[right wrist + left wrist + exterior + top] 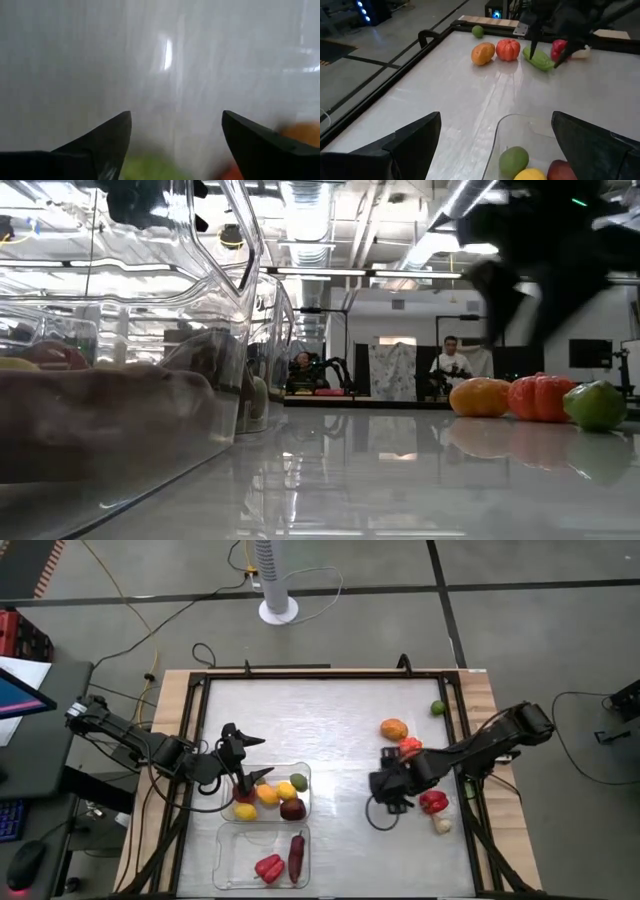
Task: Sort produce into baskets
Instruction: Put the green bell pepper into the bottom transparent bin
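Clear plastic — two bins sit on the left half of the table (340,720). The upper bin (303,772) holds yellow, orange, green and dark red pieces; the lower bin (222,858) holds a red pepper (268,867) and a dark purple piece (297,855).

The left gripper (240,755) hangs over the upper bin's left edge, fingers spread wide, nothing between them. In its wrist view the bin's rim (496,145) curves between the two fingers, with a green fruit (513,160) and a yellow one (532,175) inside.

The right gripper (392,788) is on the right half of the table, jaws parted and empty. A green pod (538,58) lies on the table right under its fingertips — seen from the left wrist the dark fingers (534,44) stand on either side of it, and from the right wrist a blurred green shape (152,167) lies low between the two fingers. Whether the fingers touch it, I cannot tell.

Near this gripper lie an orange fruit (394,728) and a red tomato (410,746), just beside each other. Another red pepper (434,802) and a white garlic (443,826) lie to the gripper's right. A green lime (438,708) rests at the table's right frame, well apart from the bins.
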You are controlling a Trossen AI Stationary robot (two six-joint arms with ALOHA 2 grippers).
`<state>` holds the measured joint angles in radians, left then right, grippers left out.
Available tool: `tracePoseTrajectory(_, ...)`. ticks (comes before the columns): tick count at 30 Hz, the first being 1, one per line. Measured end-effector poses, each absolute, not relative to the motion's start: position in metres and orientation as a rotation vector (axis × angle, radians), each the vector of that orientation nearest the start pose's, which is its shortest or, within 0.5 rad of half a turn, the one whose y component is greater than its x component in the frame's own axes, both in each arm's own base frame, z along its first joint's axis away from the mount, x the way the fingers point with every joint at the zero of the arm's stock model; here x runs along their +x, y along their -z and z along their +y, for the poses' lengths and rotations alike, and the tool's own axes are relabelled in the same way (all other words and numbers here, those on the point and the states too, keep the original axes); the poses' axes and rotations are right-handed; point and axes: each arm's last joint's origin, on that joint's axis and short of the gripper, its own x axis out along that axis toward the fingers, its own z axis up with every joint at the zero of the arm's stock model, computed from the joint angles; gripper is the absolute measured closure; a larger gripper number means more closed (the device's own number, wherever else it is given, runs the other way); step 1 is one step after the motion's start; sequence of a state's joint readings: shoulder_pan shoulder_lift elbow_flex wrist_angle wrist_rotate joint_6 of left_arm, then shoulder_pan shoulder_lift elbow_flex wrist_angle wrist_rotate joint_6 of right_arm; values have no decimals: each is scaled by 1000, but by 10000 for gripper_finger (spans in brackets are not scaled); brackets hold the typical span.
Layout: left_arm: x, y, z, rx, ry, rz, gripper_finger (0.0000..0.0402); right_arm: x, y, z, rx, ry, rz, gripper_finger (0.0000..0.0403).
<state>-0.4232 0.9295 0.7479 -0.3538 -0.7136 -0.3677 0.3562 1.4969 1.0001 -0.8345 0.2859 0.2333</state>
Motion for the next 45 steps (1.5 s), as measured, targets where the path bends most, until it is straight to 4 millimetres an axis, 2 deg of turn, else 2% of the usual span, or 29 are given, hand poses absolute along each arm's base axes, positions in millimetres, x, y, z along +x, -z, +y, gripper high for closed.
tracePoseTrajectory(4,182,-285,-61,-65,-356,384,33,232,-195,88,-279,63,1381,38)
tracePoseTrajectory(8,182,-285,-61,-65,-356,384,33,224,-191,95,-326,40,1424,15)
tracePoseTrajectory(13,182,-285,-61,-63,-356,385,33,216,-188,100,-377,28,1483,14)
tracePoseTrajectory(16,182,-285,-61,-63,-350,391,33,214,-177,98,-418,47,1525,25)
tracePoseTrajectory(21,182,-284,-62,-69,-331,397,33,209,-146,90,-467,61,1610,59)
tracePoseTrajectory(27,182,-284,-62,-64,-330,396,33,214,-137,87,-473,56,1658,139)
tracePoseTrajectory(31,182,-284,-62,-58,-332,397,33,226,-150,90,-462,54,1612,189)
tracePoseTrajectory(36,182,-285,-62,-57,-335,395,33,263,-189,105,-382,33,1404,193)
tracePoseTrajectory(40,182,-285,-62,-58,-335,395,33,299,-229,124,-300,-80,1091,168)
tracePoseTrajectory(45,183,-285,-62,-60,-335,391,33,330,-267,151,-260,-332,639,155)
